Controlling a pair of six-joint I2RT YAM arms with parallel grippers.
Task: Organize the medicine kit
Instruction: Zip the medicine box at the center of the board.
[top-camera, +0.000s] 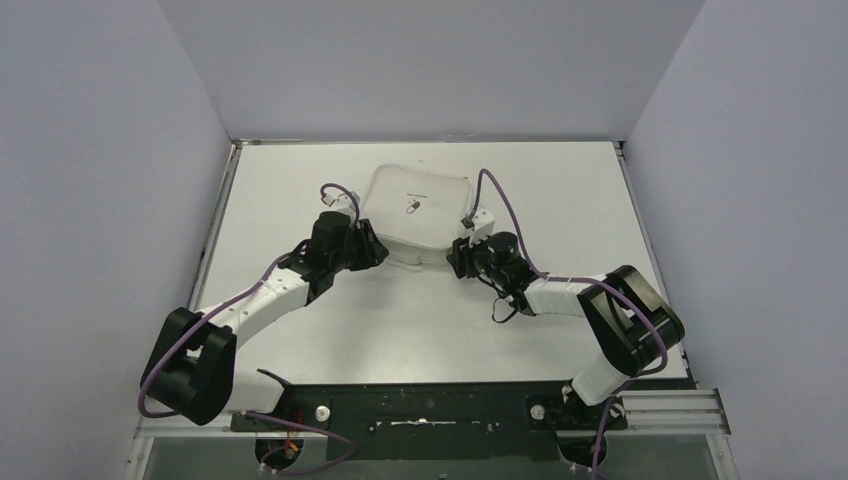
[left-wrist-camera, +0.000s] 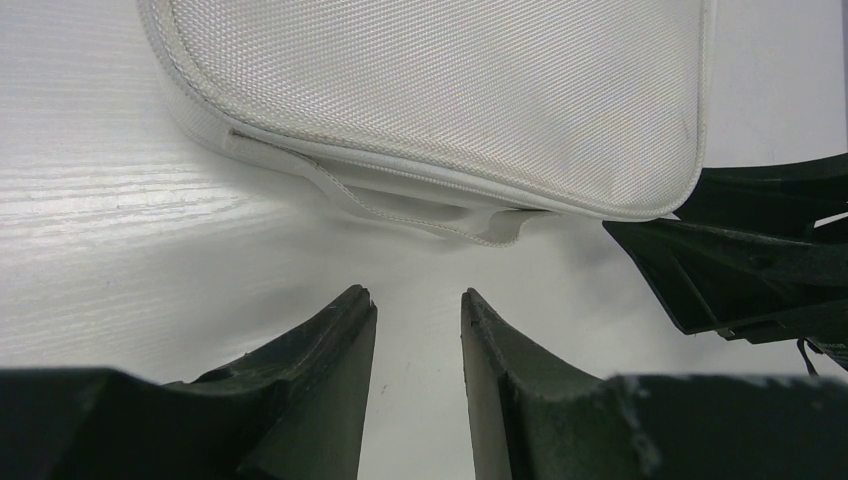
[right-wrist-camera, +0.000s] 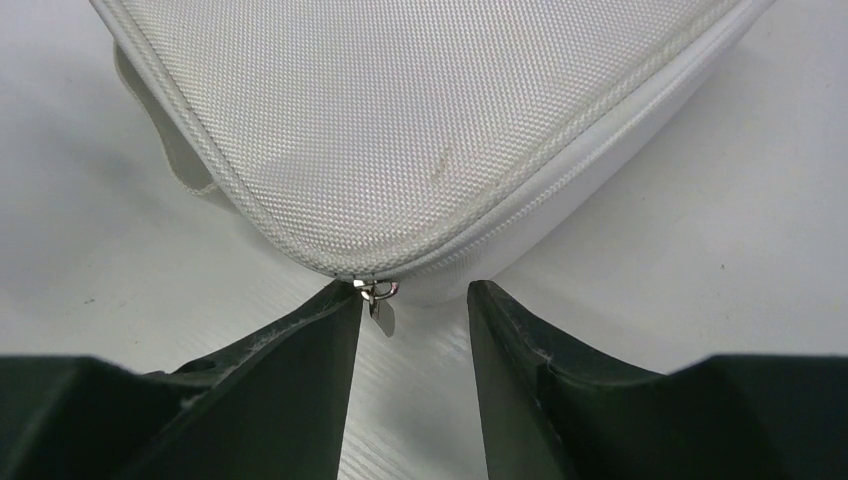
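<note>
The medicine kit (top-camera: 415, 210) is a white woven-fabric case with rounded corners, a zip round its edge and a small dark pill logo on top; it lies closed at the far middle of the table. My left gripper (top-camera: 378, 250) is at its near-left corner, open (left-wrist-camera: 415, 295), with only bare table between the fingers, a little short of the kit's fabric strap (left-wrist-camera: 420, 215). My right gripper (top-camera: 456, 258) is at the near-right corner, open (right-wrist-camera: 416, 288). The metal zip pull (right-wrist-camera: 380, 305) hangs just by the tip of its left finger, not clamped.
The white table (top-camera: 420, 320) is boxed in by grey walls on the left, the right and at the back. A black mounting rail (top-camera: 430, 410) runs along the near edge. Purple cables (top-camera: 500, 195) loop off both wrists. My right gripper's fingers (left-wrist-camera: 740, 270) show at the right of the left wrist view.
</note>
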